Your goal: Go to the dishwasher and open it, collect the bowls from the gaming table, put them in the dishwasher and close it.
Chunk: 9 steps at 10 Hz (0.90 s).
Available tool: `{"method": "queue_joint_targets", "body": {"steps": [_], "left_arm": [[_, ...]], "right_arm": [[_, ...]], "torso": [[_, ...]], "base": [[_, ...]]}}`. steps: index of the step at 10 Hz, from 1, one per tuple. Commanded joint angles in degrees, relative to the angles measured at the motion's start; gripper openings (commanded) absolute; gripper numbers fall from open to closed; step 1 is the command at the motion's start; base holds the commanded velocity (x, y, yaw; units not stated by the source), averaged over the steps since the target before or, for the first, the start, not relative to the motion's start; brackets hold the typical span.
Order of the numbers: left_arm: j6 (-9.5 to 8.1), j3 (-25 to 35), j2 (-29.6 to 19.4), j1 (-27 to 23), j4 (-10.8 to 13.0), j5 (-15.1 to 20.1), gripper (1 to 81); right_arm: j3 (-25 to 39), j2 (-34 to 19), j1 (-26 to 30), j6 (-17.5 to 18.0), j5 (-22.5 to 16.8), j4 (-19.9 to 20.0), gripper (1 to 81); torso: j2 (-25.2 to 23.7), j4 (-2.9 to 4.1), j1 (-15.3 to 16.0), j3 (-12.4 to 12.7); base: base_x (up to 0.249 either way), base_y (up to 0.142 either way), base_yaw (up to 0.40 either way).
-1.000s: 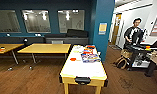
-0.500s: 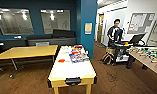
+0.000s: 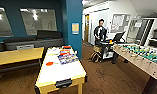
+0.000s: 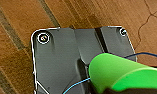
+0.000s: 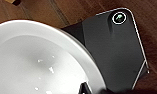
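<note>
The gaming table, white-topped with a pale yellow edge, stands just ahead and slightly left in the head view. A red-orange bowl lies on its left side, beside printed boxes and papers. In the left wrist view a bright green bowl hangs close over the wooden floor, my left gripper shut on its rim. A white bowl looms in the right wrist view, also above the floor, gripped at its edge by my right gripper. The dishwasher is out of view.
A foosball table runs along the right. A person stands behind a control rig between the two tables, farther back. A wooden table and dark sofa stand left, beside a blue pillar.
The whole head view has shifted left as the camera turned right. The white-topped table looms larger and the foosball table has come into view at the right.
</note>
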Motion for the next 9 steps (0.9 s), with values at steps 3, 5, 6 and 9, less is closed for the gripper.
{"method": "queue_joint_targets", "body": {"steps": [3,5,6,9], "left_arm": [[0.03,-0.52,0.37,-2.45,0.19,1.43,1.0],[0.03,-0.52,0.54,-2.18,0.02,1.42,1.0],[0.03,-0.52,0.8,-1.92,0.11,1.42,1.0],[0.12,-0.7,2.04,-1.74,0.63,1.52,1.0]], "right_arm": [[-1.0,2.67,2.11,-0.61,-2.17,-2.24,1.0],[-1.97,3.37,1.85,-0.61,-1.91,-2.33,1.0],[-2.23,3.64,1.85,-0.61,-1.82,-2.33,1.0],[-2.23,3.73,1.77,-0.61,-1.73,-2.25,1.0]], "torso": [[0.0,0.0,0.0,0.0],[0.0,0.0,-0.02,0.0],[-0.02,0.0,-0.02,0.0],[-0.02,0.0,-0.02,0.0]], "base": [[0.0,0.0,-0.4],[0.0,0.0,-0.4],[0.0,0.0,-0.4],[0.0,0.0,-0.4]]}}
